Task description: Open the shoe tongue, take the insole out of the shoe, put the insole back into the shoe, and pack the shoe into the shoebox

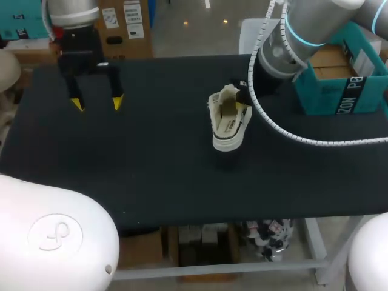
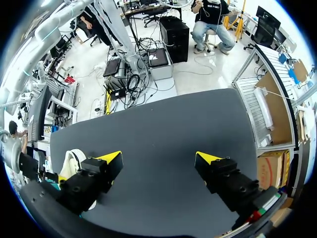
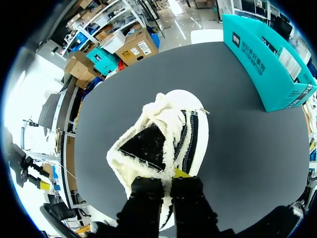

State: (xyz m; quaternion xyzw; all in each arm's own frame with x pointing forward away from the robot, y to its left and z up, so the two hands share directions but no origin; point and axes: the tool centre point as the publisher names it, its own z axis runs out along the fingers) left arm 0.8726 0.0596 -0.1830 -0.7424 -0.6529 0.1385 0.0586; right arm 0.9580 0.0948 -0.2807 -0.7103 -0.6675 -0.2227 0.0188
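Right claw point(image 3: 166, 179) is clamping the rim of the shoe point(image 1: 229, 124); pulling slowly is wise. Left claw point(image 1: 97, 104), at the shoe's nine o'clock, is hanging apart.

A big black table point(image 1: 151, 170), wide and flat, with a dull dark top. Under its near edge, pale metal legs point(image 1: 312, 242) and a long pale bar point(image 1: 212, 270) between them.

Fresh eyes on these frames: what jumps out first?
The white fleece-lined shoe near the middle of the black table, with the right pincer at its rim. Next come the teal shoebox at the table's far right, and the left pincer hanging open over the far left.
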